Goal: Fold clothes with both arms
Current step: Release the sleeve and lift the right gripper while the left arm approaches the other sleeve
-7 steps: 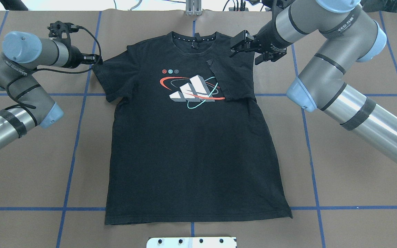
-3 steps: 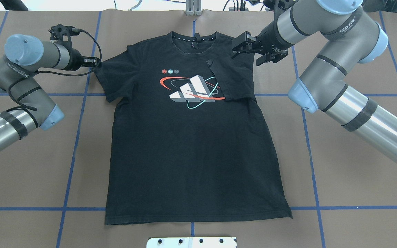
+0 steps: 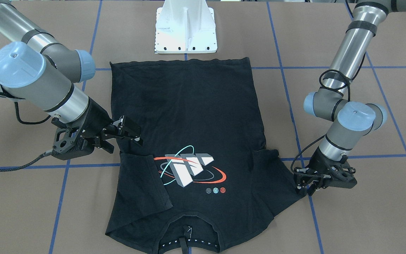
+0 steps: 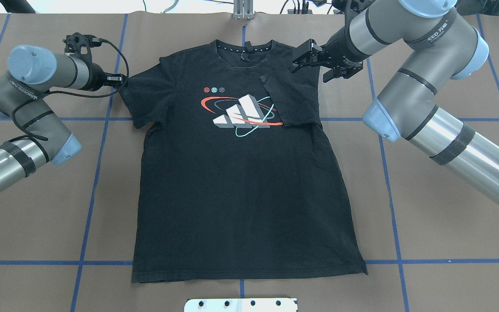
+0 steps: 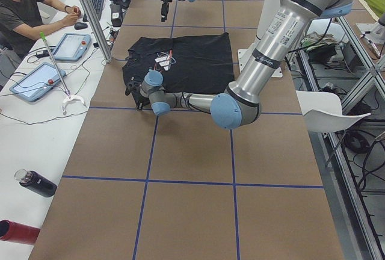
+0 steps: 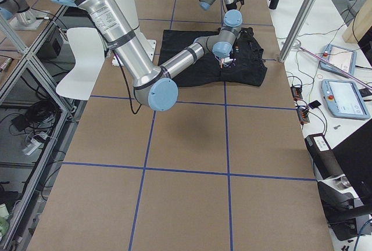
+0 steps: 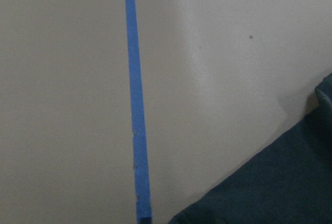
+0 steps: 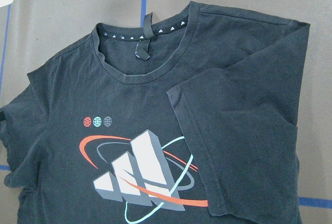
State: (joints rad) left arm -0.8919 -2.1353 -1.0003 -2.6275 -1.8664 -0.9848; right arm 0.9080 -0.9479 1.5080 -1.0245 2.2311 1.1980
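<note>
I count one black T-shirt [image 4: 241, 195], spread flat and print-up on the table [image 4: 448, 242], and two arms with one gripper each. The sleeve [image 4: 295, 97] on the right arm's [image 4: 405, 86] side is folded in over the chest. The right gripper [image 4: 301, 58] hovers over that shoulder, jaws apart and empty. The left arm [image 4: 28, 69] is elbow-bent, and the left gripper [image 4: 118, 80] sits at the other sleeve's [image 4: 139, 97] outer edge. Its jaws are partly open; I cannot tell whether they are moving.
</note>
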